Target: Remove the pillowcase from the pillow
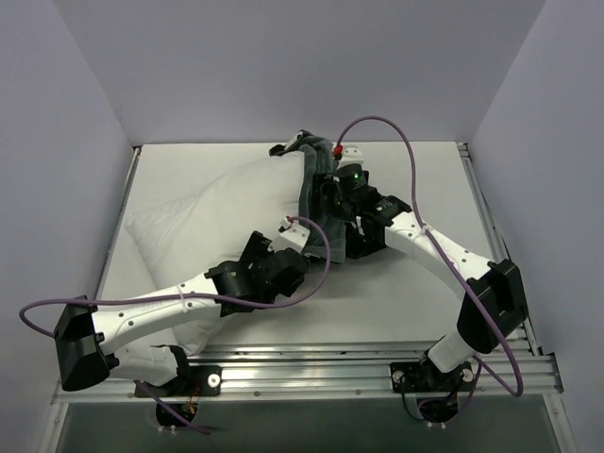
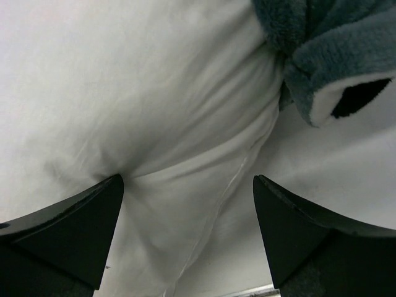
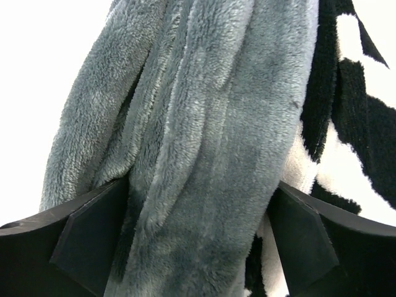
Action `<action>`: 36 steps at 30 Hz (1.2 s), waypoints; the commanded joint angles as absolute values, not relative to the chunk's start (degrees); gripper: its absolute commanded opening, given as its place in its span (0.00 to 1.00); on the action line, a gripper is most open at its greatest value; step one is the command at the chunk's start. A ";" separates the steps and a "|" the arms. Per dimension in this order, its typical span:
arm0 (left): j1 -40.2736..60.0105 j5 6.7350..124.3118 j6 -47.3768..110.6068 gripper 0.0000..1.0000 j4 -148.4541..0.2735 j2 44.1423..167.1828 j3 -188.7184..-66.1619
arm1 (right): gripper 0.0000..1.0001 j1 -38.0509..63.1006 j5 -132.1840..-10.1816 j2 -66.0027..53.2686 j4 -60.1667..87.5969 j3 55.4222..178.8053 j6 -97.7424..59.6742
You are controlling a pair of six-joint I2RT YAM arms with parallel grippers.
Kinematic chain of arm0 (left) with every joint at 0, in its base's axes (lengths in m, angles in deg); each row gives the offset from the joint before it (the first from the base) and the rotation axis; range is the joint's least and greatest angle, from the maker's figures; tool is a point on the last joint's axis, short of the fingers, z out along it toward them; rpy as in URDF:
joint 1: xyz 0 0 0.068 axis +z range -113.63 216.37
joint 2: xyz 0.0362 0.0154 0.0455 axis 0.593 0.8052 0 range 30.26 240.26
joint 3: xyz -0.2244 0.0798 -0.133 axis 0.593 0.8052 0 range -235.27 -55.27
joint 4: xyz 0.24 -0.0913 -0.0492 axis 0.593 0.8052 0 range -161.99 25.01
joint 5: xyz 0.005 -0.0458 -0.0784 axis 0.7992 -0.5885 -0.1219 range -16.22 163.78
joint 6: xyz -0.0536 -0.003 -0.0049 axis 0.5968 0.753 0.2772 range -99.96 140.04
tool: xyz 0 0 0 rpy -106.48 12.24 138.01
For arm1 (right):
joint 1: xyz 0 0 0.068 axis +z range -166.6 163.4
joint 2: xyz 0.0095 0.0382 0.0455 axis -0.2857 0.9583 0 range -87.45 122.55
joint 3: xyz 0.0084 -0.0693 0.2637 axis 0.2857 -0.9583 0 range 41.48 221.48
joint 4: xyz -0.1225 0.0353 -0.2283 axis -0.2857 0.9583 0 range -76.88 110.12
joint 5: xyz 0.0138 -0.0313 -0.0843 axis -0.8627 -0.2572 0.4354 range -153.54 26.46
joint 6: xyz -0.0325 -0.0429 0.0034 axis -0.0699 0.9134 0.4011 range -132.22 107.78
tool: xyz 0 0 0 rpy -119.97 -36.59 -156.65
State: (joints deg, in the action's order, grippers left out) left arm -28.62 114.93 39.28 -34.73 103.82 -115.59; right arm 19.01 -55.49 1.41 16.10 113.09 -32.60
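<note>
The white pillow lies across the table, from the near left corner up toward the middle of the far edge. Most of it is bare. The pillowcase is bunched up in a dark heap at the pillow's far end, close to the far edge of the table. So the job looks nearly done, and I think this is the last bit: getting the cover off the end of the pillow. The left gripper is spread wide over the bare pillow, with its tips down by the soft white cloth, pinching nothing. The right gripper has its two fingers wide apart on either side of the thick grey folds, with the zebra stripes just beside them. It does not squeeze the folds but only stands around them. Next, I think the right one needs a firm hold on the bunch so it can pull it away, while the left one presses the pillow down so it stays put.
</note>
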 commanded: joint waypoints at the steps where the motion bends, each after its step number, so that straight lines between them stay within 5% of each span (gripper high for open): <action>1: -28.50 128.53 38.32 0.94 -38.57 104.35 -116.97 | 0.88 18.82 -55.02 -2.27 18.39 112.41 -31.99; 14: -20.68 119.85 46.31 0.98 -47.72 109.18 -109.86 | 1.00 20.04 -63.71 -11.07 18.05 105.21 -36.56; 16: -19.45 118.44 46.66 0.86 -49.74 109.27 -108.89 | 1.00 20.49 -65.38 -11.33 16.47 103.36 -37.18; 20: -18.04 115.80 46.93 0.44 -50.80 109.88 -108.09 | 1.00 21.89 -65.83 -10.11 14.70 102.39 -38.50; 21: -17.86 115.62 47.02 0.24 -50.63 110.06 -108.27 | 1.00 22.76 -65.83 -9.67 14.09 102.47 -39.02; 23: -17.86 115.01 46.84 0.07 -50.54 110.06 -108.62 | 1.00 23.91 -65.91 -8.70 13.65 102.83 -39.55; 32: -17.77 113.95 46.93 0.02 -45.89 106.20 -112.31 | 0.99 29.10 -57.59 -2.55 12.85 105.20 -41.49; 34: -17.69 114.30 47.11 0.02 -43.43 104.44 -114.23 | 0.90 29.01 -49.62 0.60 17.06 105.46 -41.75; 36: -17.51 115.18 47.28 0.02 -40.54 102.34 -115.47 | 0.58 27.96 -45.19 2.02 20.57 106.08 -42.19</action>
State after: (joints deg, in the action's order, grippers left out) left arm -18.15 116.18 45.64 -44.50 106.35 -111.37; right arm 29.02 -56.54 -0.88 14.88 104.35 -40.73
